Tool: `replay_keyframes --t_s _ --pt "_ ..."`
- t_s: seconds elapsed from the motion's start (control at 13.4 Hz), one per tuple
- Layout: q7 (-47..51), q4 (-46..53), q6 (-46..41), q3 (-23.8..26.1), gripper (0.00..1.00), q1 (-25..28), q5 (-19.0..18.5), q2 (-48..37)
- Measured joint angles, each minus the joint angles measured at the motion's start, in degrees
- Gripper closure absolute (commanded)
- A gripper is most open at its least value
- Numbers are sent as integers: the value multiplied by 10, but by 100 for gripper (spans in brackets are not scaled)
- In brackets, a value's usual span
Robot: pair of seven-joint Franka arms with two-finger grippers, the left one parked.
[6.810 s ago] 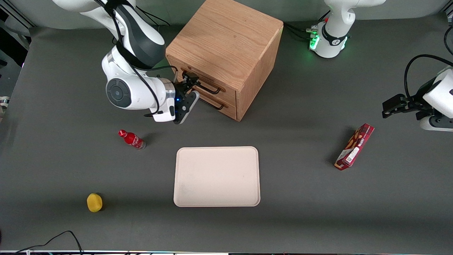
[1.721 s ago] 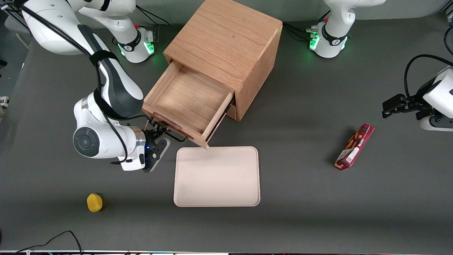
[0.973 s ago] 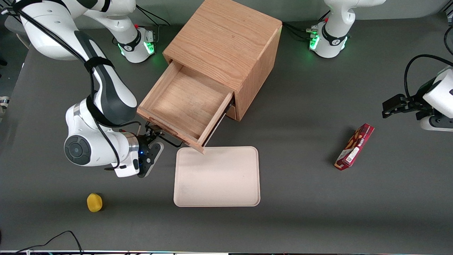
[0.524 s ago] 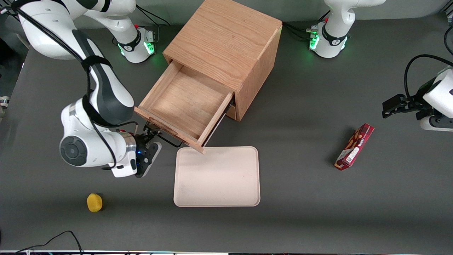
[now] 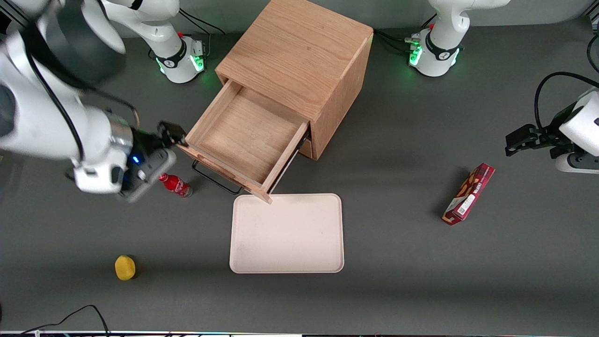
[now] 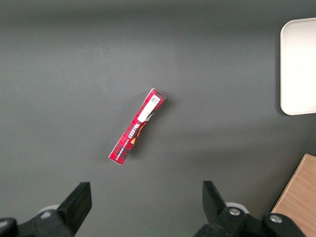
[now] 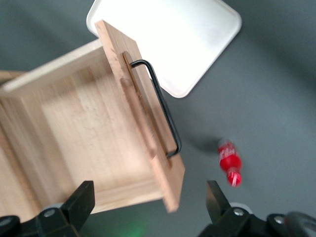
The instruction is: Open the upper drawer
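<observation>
Oak upper drawer (image 5: 243, 135) stands pulled out; your pincer (image 5: 164, 140) hangs wide and empty beside its front corner. You only need to retreat now.

Front view: high, looking steeply down on the whole worktop (image 5: 421, 290). Right wrist view: close, looking down past the spread end effector (image 7: 148, 207), raised at the drawer's (image 7: 89, 133) 9 o'clock. Shares drawer, tray (image 7: 168, 34) and bottle (image 7: 229, 160) with front. Left wrist view: looking down, higher up, on the box (image 6: 137, 126). Shares tray edge.

The light oak upper drawer (image 5: 244, 135) stands pulled fully out of the cabinet, black wire handle (image 5: 216, 179) facing seven o'clock.
</observation>
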Motion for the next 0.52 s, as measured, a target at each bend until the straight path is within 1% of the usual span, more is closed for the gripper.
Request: replay_keyframes --t_s 0.15,0.37,0.52 --pt "39 -1 -16 -14 0 -1 -1 -41" --pt "104 -7 -23 -69 0 -7 -1 -74" --pt "145 -31 -40 -78 0 -12 -1 -96"
